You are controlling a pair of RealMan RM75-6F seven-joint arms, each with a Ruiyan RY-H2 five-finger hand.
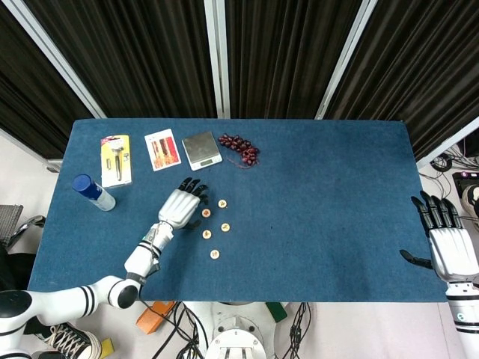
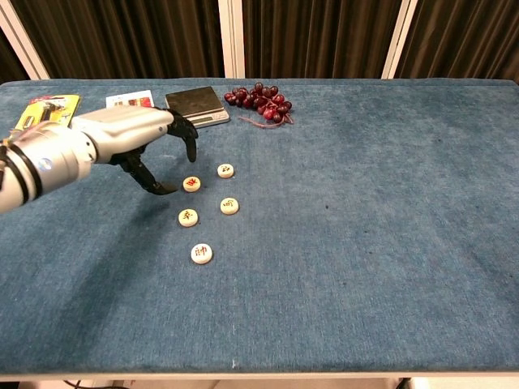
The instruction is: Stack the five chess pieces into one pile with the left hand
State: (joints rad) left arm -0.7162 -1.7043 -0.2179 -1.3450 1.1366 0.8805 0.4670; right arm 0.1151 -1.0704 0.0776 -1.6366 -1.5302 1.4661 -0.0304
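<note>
At the near right edge of the blue table [image 1: 337, 224] the right hand [image 1: 449, 250] hangs with fingers spread, holding nothing, and a wide bare stretch of cloth lies between it and the five chess pieces [image 2: 207, 211], which lie apart, unstacked, left of centre. The left hand [image 2: 138, 138] hovers just left of the far-left piece, fingers apart, gripping nothing. Along the far edge sit a scale [image 2: 195, 108], grapes [image 2: 259, 101], a card [image 1: 162, 149] and a packaged tool [image 1: 115, 159]; a blue-capped bottle [image 1: 93, 192] is near the left edge.

The head view looks steeply down on the whole blue felt-covered table [image 1: 337, 187], while the chest view faces across the same table [image 2: 365, 243] from lower and nearer.
</note>
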